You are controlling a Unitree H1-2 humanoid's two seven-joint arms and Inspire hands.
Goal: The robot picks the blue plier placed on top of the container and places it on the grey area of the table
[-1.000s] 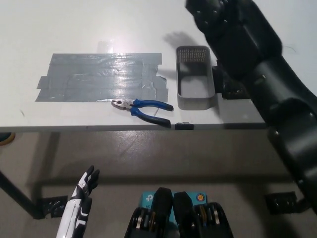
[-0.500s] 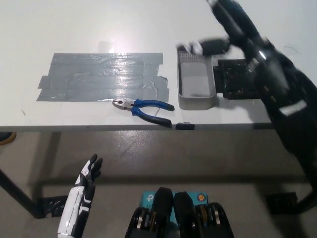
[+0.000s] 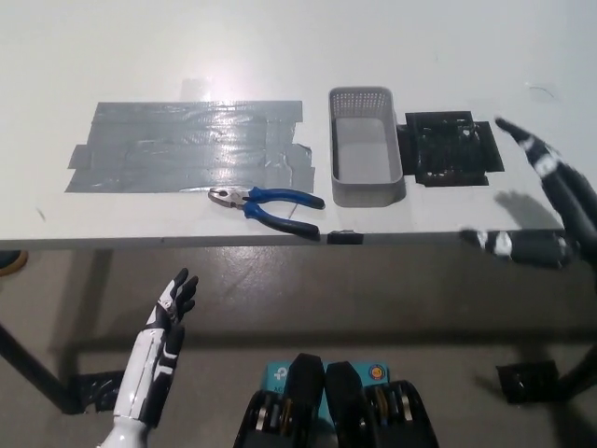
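- Now the blue pliers [image 3: 269,203] lie flat on the white surface [image 3: 280,47], just below the lower right edge of the grey tape patch [image 3: 187,147], near the surface's front edge.
- Their long axis runs left to right with a slight downward tilt; the metal jaws point to frame left, the blue handles to the right and spread apart.
- The grey basket [image 3: 366,145] stands just right of them, a dark square mat [image 3: 451,147] beyond it.
- The black right hand [image 3: 550,210], at the right edge, is released with fingers spread, partly cut off.
- The white left hand [image 3: 168,317] rests lower left, fingers apart, holding nothing.
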